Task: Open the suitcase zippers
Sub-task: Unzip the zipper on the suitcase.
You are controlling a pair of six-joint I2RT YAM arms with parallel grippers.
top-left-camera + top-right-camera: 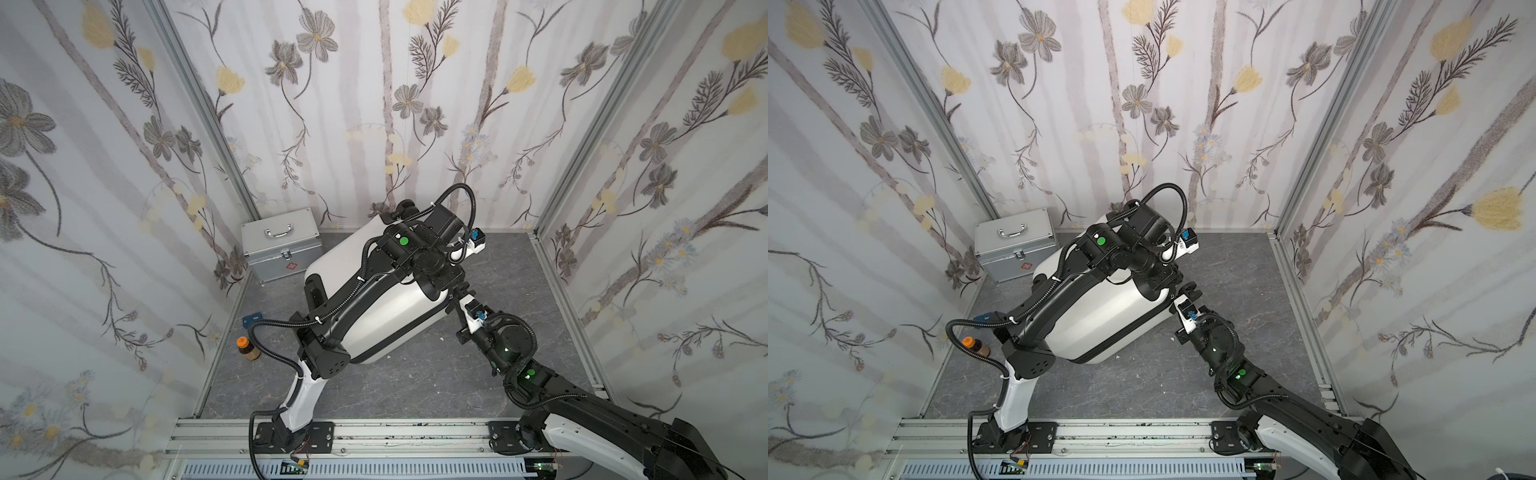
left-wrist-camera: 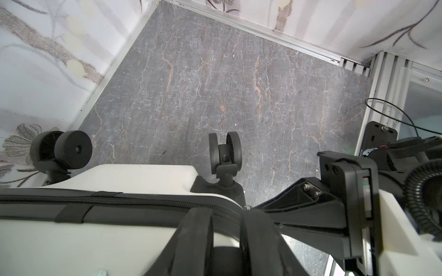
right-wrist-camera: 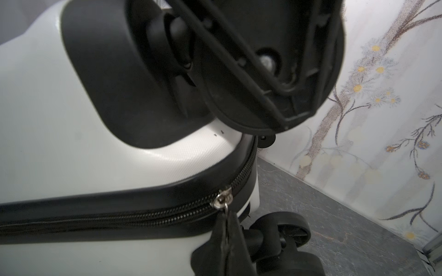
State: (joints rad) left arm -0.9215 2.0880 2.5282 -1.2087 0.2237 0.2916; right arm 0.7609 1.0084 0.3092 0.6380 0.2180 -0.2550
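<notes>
Both top views look steeply down from above the silver aluminium front rail (image 1: 415,434) onto the whole grey marbled floor (image 1: 415,386). The left wrist camera looks close past the left claw (image 2: 226,212) along the small white hard-shell suitcase's (image 2: 71,243) thin black zipper band (image 2: 155,203); the right wrist camera, nearer still, shares that band (image 3: 167,215).

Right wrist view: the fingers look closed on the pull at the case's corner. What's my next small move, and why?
Probably a short tug along the zipper band. The right gripper is shut on the pull tab hanging from the silver slider, and the teeth look parted on the left of it, so that stretch is already open. Keep it small to test the grip.
</notes>
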